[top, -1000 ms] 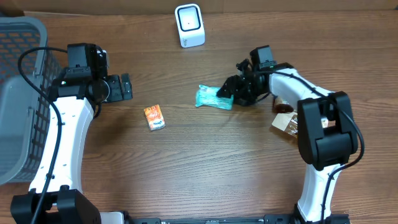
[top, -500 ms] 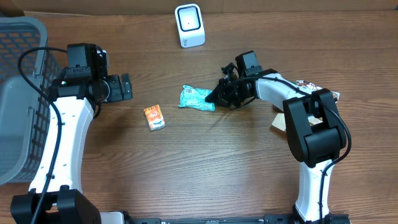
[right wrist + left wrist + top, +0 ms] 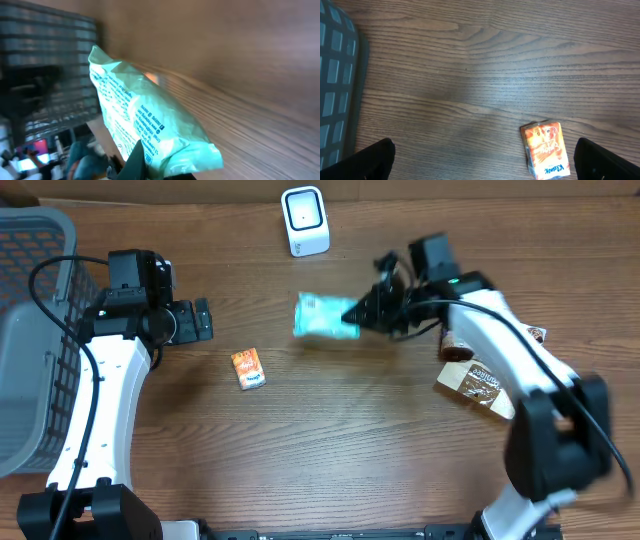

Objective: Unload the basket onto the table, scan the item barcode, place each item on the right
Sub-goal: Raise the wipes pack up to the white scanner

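**A:** Right gripper [image 3: 362, 312] first: the jaws are clamped on the tail end of the teal packet [image 3: 325, 317], and the wrist view shows a dark finger [image 3: 136, 161] pressed into the crimped edge.

**B:** A firm pinch. The rest of the packet juts out past the fingertips, away from the arm. From overhead it's blurred, but it's clear of the table [image 3: 350, 440].

**A:** Small print runs along the side facing the wrist camera, but I can't pick out a barcode there.

**B:** The white scanner [image 3: 304, 220] stands upright near the far edge. The packet is on the near side of it, close but apart.

**A:** Over to the left gripper [image 3: 203, 320]: the jaws are spread wide, with nothing between them.

**B:** Its wrist camera looks down on the orange tissue pack [image 3: 546, 150], lying flat on the wood between the two fingertips' lines.

**A:** The grey basket [image 3: 30, 240] sits at the far left edge.

**B:** And the brown snack packs [image 3: 480, 382] lie beside the right arm, well apart from the packet.
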